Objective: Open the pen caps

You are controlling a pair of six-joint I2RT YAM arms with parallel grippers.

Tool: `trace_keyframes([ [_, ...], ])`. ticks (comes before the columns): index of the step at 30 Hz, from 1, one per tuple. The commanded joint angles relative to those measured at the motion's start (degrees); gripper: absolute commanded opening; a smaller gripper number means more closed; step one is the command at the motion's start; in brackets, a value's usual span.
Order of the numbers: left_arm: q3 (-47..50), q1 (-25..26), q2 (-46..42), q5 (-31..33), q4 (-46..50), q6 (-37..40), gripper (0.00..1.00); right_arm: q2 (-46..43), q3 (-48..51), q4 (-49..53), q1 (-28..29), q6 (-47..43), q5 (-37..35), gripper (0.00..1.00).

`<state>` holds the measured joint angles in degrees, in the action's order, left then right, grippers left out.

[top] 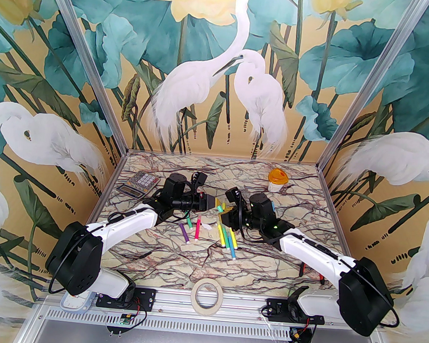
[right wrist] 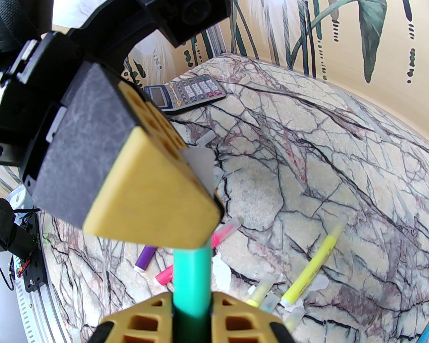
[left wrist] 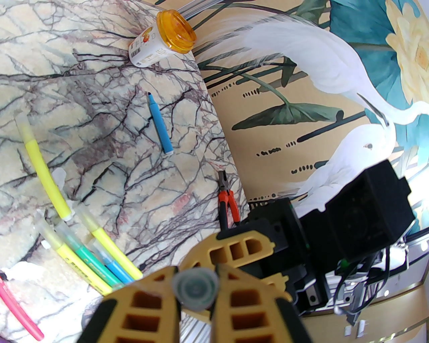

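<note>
Left end effector (left wrist: 196, 269) tight on clear cap (left wrist: 196, 289), right end effector (right wrist: 191, 296) gripping green pen (right wrist: 192, 264) (bare table (top: 229, 175) beyond).

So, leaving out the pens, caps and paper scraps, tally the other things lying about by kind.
calculator: 1
orange-lidded jar: 1
pliers: 1
tape roll: 1
dial device: 1
Total: 5

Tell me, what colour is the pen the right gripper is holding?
Minty green pen, pinched in the right gripper. The right wrist view shows it best.
</note>
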<state>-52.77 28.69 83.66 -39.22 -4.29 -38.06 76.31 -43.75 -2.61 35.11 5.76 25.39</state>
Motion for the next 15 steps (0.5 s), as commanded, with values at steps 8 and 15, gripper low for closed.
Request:
trace_keyframes([
  [8, -2.6, -7.4, -1.5, 10.8, -6.4, -3.5, 0.0, -2.7, 4.3, 9.4, -1.7, -0.7, 2.2, 0.0],
  [15, -2.8, -8.9, -1.3, 10.0, -6.3, -4.8, 0.0, -3.8, 4.8, 8.7, -2.2, -0.5, 1.9, 0.0],
])
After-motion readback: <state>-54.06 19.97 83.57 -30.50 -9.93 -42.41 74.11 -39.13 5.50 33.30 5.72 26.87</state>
